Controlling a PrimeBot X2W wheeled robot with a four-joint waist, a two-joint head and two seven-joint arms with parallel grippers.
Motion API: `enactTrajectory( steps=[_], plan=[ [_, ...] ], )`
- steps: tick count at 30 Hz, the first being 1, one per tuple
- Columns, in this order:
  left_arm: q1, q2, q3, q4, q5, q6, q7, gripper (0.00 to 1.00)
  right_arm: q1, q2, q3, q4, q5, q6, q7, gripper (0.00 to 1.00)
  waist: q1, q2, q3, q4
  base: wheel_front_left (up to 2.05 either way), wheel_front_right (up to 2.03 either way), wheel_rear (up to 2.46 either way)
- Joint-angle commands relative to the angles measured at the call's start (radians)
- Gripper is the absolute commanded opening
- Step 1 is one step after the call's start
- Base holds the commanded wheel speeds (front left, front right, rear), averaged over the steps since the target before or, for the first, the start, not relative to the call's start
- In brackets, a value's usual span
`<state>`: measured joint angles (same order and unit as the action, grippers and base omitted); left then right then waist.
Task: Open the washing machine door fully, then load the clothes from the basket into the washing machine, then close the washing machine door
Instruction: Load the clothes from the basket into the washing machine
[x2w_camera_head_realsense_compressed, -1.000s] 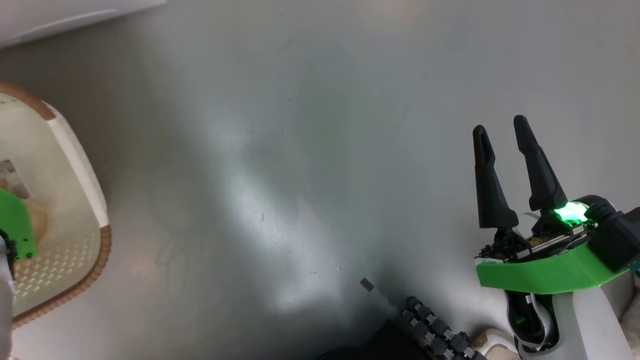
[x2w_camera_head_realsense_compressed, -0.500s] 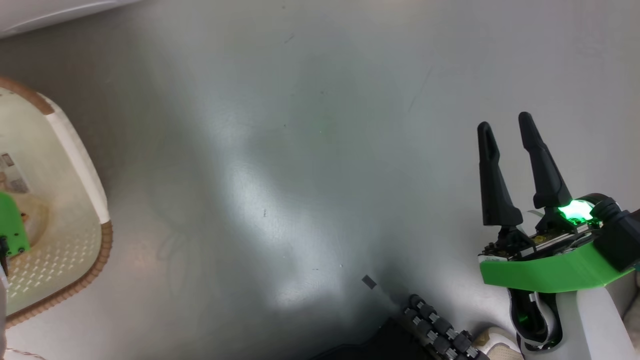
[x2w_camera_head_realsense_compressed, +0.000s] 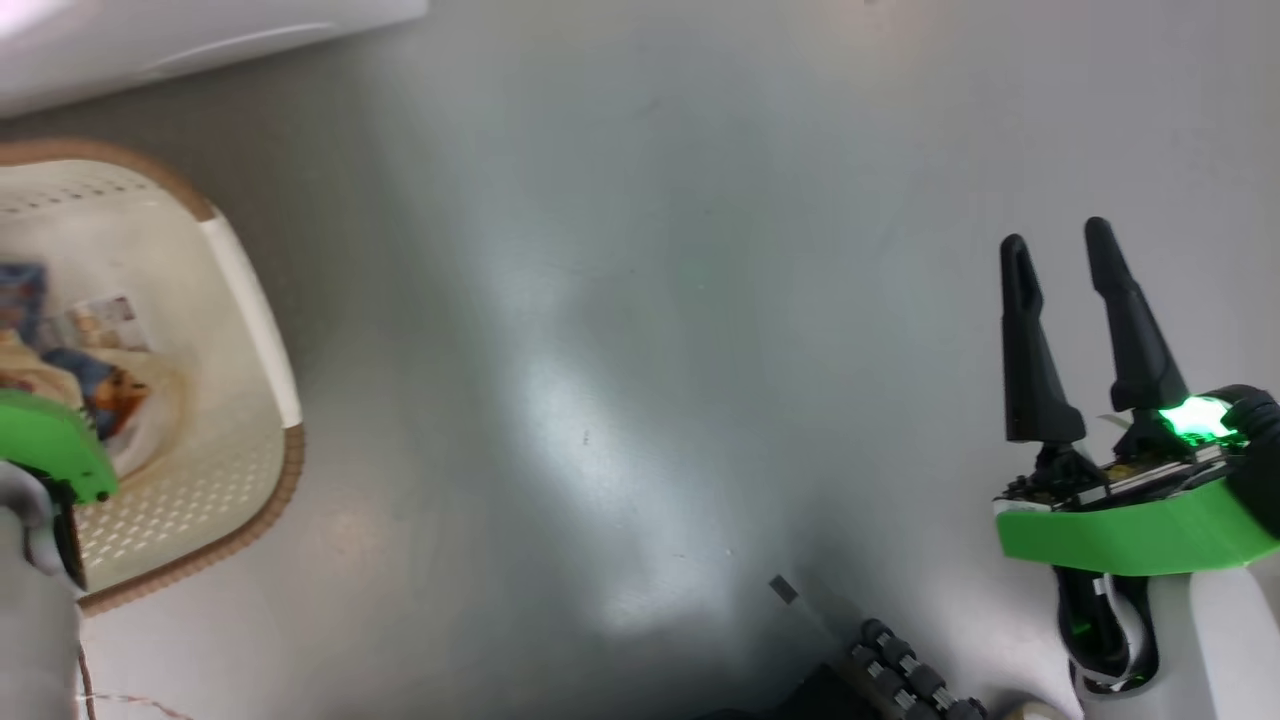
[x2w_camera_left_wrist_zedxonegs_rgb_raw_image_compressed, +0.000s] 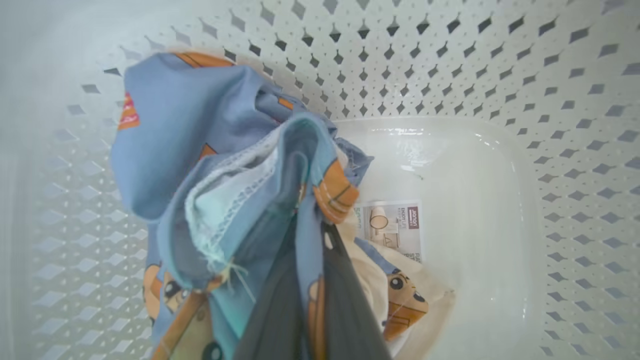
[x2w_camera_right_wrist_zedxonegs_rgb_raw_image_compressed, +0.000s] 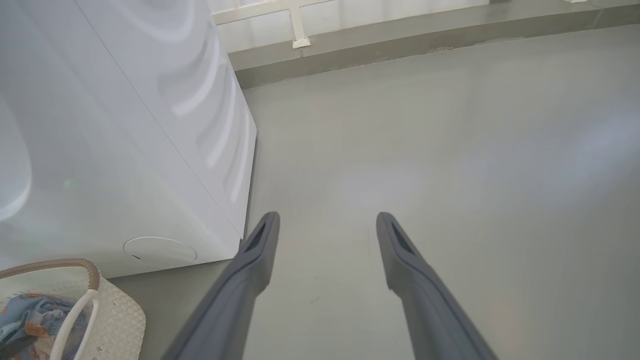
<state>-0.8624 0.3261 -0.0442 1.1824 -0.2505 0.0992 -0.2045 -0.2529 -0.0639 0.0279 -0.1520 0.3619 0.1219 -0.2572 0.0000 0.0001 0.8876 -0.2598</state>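
In the basket: the left tool is clamping a bunched fold of the clothes; its fingers were standing wide a second ago.
Clothes: sitting inside the basket, not yet clear of it.
Right tool: hanging apart and empty over the floor, beside the washing machine.
Meaning: the grasp is looking made; loading is getting under way.

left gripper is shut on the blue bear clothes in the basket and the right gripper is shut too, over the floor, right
Not quite: the right gripper is open, its two fingers spread well apart over the floor, as the right wrist view shows. The left gripper is indeed shut on the clothes in the basket.
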Motion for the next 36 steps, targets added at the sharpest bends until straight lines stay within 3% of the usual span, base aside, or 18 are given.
enactTrajectory(
  steps=[1,5,11,25,36],
  plan=[
    [0.05,0.035,0.02,-0.02,-0.011,-0.01,-0.028,0.0,0.017,-0.019,0.012,-0.024,-0.011,0.009,-0.005,1.0,0.0,-0.0001,-0.033,0.035,0.0,0.0,0.0],
    [0.081,-0.002,0.026,-0.098,-0.019,-0.032,-0.056,0.0,0.026,-0.045,-0.003,-0.027,-0.019,0.009,-0.005,1.0,0.0,-0.0001,-0.071,0.078,0.0,0.0,0.0],
    [0.196,-0.063,0.063,-0.372,0.007,-0.038,-0.057,0.0,0.051,-0.08,-0.023,-0.025,-0.031,0.009,-0.005,1.0,0.0,-0.0001,-0.145,0.132,0.0,0.0,0.0],
    [0.424,-0.214,0.141,-0.79,0.1,-0.077,-0.057,0.0,0.149,-0.126,-0.054,-0.004,-0.056,0.009,-0.005,1.0,0.0,-0.0001,-0.365,0.207,0.0,0.0,0.0],
    [0.596,-0.262,0.128,-1.034,0.13,-0.098,-0.057,0.0,0.222,-0.133,-0.027,0.014,-0.076,0.009,-0.005,1.0,0.0,-0.0001,-0.55,0.237,0.0,0.0,0.0]
  ],
)
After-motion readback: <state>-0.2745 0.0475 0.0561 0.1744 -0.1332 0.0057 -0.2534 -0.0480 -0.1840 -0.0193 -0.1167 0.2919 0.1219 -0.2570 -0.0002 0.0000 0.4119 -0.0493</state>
